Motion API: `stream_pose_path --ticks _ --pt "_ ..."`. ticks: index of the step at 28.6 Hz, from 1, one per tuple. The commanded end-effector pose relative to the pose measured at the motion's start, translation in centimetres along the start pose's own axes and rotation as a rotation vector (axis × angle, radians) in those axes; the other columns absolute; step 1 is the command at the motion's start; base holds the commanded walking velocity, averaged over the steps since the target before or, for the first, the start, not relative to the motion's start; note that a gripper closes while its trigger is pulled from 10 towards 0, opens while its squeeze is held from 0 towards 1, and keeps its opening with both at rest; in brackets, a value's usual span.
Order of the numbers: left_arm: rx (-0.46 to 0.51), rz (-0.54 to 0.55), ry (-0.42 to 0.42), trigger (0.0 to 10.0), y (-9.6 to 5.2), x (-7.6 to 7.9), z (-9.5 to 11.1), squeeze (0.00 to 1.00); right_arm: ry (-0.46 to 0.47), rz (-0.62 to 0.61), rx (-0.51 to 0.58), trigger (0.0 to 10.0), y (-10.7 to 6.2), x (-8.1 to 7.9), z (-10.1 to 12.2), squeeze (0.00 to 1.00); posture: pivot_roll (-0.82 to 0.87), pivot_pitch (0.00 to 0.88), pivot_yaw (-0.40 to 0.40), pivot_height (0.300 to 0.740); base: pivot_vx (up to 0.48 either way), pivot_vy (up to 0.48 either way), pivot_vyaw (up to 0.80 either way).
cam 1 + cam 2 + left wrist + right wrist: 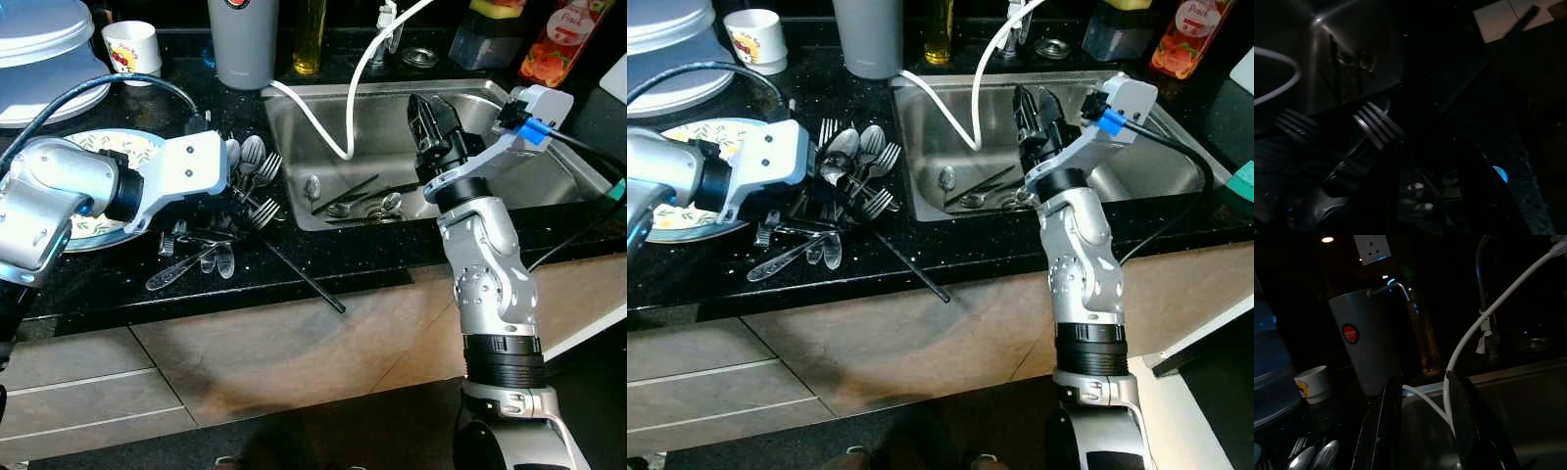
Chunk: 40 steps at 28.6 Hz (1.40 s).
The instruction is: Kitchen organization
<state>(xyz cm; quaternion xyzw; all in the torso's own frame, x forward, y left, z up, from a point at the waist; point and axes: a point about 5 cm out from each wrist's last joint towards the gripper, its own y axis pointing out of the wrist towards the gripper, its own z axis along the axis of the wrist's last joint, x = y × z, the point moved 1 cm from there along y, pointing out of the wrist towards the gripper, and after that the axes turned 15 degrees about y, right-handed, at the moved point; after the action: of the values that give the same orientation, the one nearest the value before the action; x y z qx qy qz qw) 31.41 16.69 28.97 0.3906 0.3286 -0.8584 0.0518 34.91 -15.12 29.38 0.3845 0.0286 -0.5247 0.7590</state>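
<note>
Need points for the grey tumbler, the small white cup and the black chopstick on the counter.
grey tumbler (242, 44), left eye view, middle of its side wall.
small white cup (131, 47), left eye view, its outer wall.
black chopstick (304, 280), left eye view, mid-shaft.

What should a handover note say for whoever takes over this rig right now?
Left pincer: low over the cutlery pile on the black counter; open, holding nothing.
Right pincer: raised over the sink, open and empty, beside the white hose.
Things: forks and spoons heaped beside the patterned plate; a black stick juts past the counter edge; a few utensils lie in the sink.
Done: nothing visibly sorted.
Left: gather the counter cutlery and sink utensils.
</note>
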Motion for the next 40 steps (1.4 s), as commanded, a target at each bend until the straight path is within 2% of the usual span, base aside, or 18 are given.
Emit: stream_pose_path --ticks 1,5,6,9,11,12,13,16,17,21,23,24,26,27,29,33,35,40 --pt "0.003 -0.043 0.009 10.0 1.1 0.5 -0.3 0.00 0.014 -0.003 0.012 10.0 0.0 0.0 0.3 0.00 0.17 0.112 -0.018 0.740 0.000 0.000 0.00" --pt "0.029 -0.052 -0.005 10.0 3.1 0.9 -0.6 0.00 0.020 0.002 0.007 10.0 0.1 -0.3 0.2 0.00 0.17 0.113 -0.024 0.740 0.000 0.000 0.00" --pt "0.029 -0.052 -0.005 10.0 3.1 0.9 -0.6 0.00 0.020 0.002 0.007 10.0 0.1 -0.3 0.2 0.00 0.17 0.113 -0.024 0.740 0.000 0.000 0.00" --pt "0.007 -0.018 -0.019 10.0 4.7 0.9 -1.4 0.00 0.020 0.003 0.006 10.0 0.1 -0.3 0.3 0.00 0.16 0.115 -0.026 0.740 0.000 0.000 0.00" --pt "-0.003 -0.004 -0.021 10.0 4.9 0.8 -1.6 0.00 0.019 0.003 0.006 10.0 0.1 -0.3 0.3 0.00 0.16 0.115 -0.026 0.740 0.000 0.000 0.00" --pt "-0.018 0.008 -0.020 5.4 5.0 0.7 -1.9 0.00 0.019 0.003 0.006 10.0 0.0 -0.3 0.4 0.00 0.16 0.115 -0.026 0.740 0.000 0.000 0.00" --pt "-0.043 0.024 -0.021 2.0 5.1 0.5 -2.2 0.00 0.019 0.001 0.006 10.0 0.0 -0.3 0.4 0.00 0.16 0.115 -0.026 0.740 0.000 0.000 0.00" --pt "-0.058 0.034 -0.021 2.0 5.1 0.4 -2.4 0.00 0.018 0.000 0.006 10.0 -0.1 -0.3 0.4 0.00 0.16 0.115 -0.026 0.740 0.000 0.000 0.00" --pt "-0.074 0.052 -0.016 0.0 5.1 0.3 -2.7 0.00 0.019 -0.002 0.006 10.0 -0.1 -0.3 0.4 0.00 0.15 0.118 -0.023 0.740 0.000 0.000 0.00" --pt "-0.073 0.089 -0.004 0.0 4.6 -0.3 -2.6 0.00 0.022 -0.004 0.005 10.0 -0.1 -0.2 0.4 0.00 0.16 0.118 -0.024 0.740 0.000 0.000 0.00" --pt "-0.084 0.169 0.021 0.0 3.6 -1.7 -2.4 0.00 0.025 -0.003 0.005 10.0 0.0 -0.3 0.3 0.00 0.16 0.116 -0.027 0.740 0.000 0.000 0.00" --pt "-0.084 0.169 0.021 0.0 3.6 -1.7 -2.4 0.00 0.025 -0.003 0.005 10.0 0.0 -0.3 0.3 0.00 0.16 0.116 -0.027 0.740 0.000 0.000 0.00" --pt "-0.131 0.266 0.044 0.0 2.6 -3.1 -2.7 0.00 0.028 -0.001 0.004 10.0 0.1 -0.3 0.3 0.00 0.16 0.115 -0.029 0.740 0.000 0.000 0.00" --pt "-0.131 0.266 0.044 0.0 2.6 -3.1 -2.7 0.00 0.028 -0.001 0.004 10.0 0.1 -0.3 0.3 0.00 0.16 0.115 -0.029 0.740 0.000 0.000 0.00" --pt "-0.188 0.372 0.053 0.0 1.5 -4.4 -3.2 0.00 0.031 0.000 0.002 10.0 0.1 -0.4 0.2 0.00 0.17 0.115 -0.035 0.740 0.000 0.000 0.00" --pt "-0.229 0.442 0.055 0.0 0.9 -5.1 -3.6 0.00 0.034 0.002 -0.001 10.0 0.2 -0.4 0.2 0.00 0.17 0.115 -0.038 0.740 0.000 0.000 0.00" --pt "-0.257 0.507 0.034 0.0 0.5 -5.7 -4.0 0.00 0.036 0.004 -0.003 10.0 0.2 -0.4 0.1 0.00 0.17 0.115 -0.040 0.740 0.000 0.000 0.00" --pt "-0.270 0.570 -0.008 0.0 0.0 -5.9 -4.6 0.00 0.038 0.007 -0.007 10.0 0.3 -0.5 0.0 0.00 0.17 0.115 -0.044 0.740 0.000 0.000 0.00"
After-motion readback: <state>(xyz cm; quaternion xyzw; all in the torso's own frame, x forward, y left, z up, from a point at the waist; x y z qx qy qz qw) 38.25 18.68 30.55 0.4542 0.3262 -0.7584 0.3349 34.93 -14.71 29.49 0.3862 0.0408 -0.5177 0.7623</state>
